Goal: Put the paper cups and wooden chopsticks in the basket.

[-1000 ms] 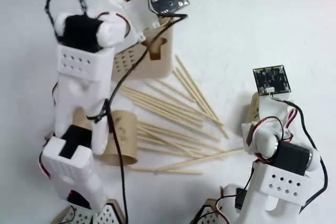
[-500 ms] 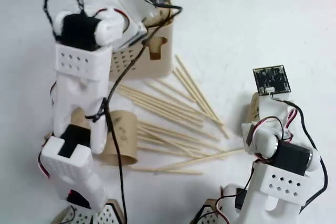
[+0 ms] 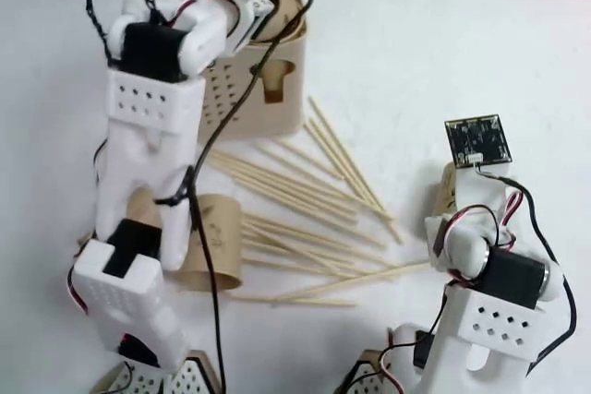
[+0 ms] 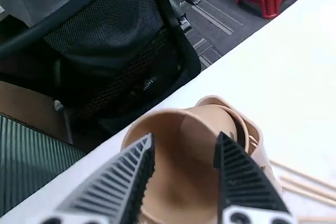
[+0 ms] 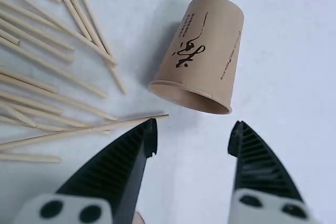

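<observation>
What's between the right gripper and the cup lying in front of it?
Right wrist view: bare table between the right gripper and the cup, except one chopstick whose tip reaches in beside one finger.

Basket [image 3: 282,108] partly behind left arm [image 3: 148,136], cup [image 3: 447,193] mostly beneath right arm [image 3: 489,274].
</observation>
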Available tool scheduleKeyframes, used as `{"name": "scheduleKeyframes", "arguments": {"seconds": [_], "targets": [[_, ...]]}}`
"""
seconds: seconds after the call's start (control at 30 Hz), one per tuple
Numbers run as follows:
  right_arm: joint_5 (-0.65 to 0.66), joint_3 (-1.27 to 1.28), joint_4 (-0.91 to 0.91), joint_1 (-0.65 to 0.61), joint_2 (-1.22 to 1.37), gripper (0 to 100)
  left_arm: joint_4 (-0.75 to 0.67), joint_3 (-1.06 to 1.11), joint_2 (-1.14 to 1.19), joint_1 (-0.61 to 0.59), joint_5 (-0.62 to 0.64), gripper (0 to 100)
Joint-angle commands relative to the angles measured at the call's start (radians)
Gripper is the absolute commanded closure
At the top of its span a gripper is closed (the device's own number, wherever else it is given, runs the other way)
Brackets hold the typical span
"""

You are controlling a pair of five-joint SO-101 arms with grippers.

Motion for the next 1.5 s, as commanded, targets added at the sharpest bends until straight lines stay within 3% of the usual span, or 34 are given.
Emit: {"name": "scheduleKeyframes", "arguments": {"seconds": [0.0, 0.17, 0.5, 0.6, 0.83, 1.13, 1.47], "targets": [[-0.008, -0.014, -0.013, 0.007, -0.01, 76.9, -0.117, 0.069, -0.018, 0.008, 0.037, 81], [-0.006, -0.014, -0.013, 0.007, -0.01, 76.9, -0.215, 0.161, -0.019, 0.048, 0.035, 85], [-0.003, -0.014, -0.01, 0.008, -0.012, 76.9, -0.235, 0.14, -0.028, 0.042, 0.037, 86], [0.003, -0.043, -0.004, 0.008, -0.012, 76.9, -0.183, 0.138, -0.059, 0.036, 0.037, 86], [0.327, -0.123, 0.137, 0.021, -0.002, 76.9, 0.032, 0.147, -0.229, 0.036, 0.035, 86], [0.712, -0.091, 0.105, 0.202, -0.001, 76.9, 0.265, 0.147, -0.366, 0.035, 0.035, 86], [0.741, 0.238, -0.335, 0.208, -0.001, 76.9, 0.428, 0.147, -0.42, -0.085, 0.043, 86]]}}
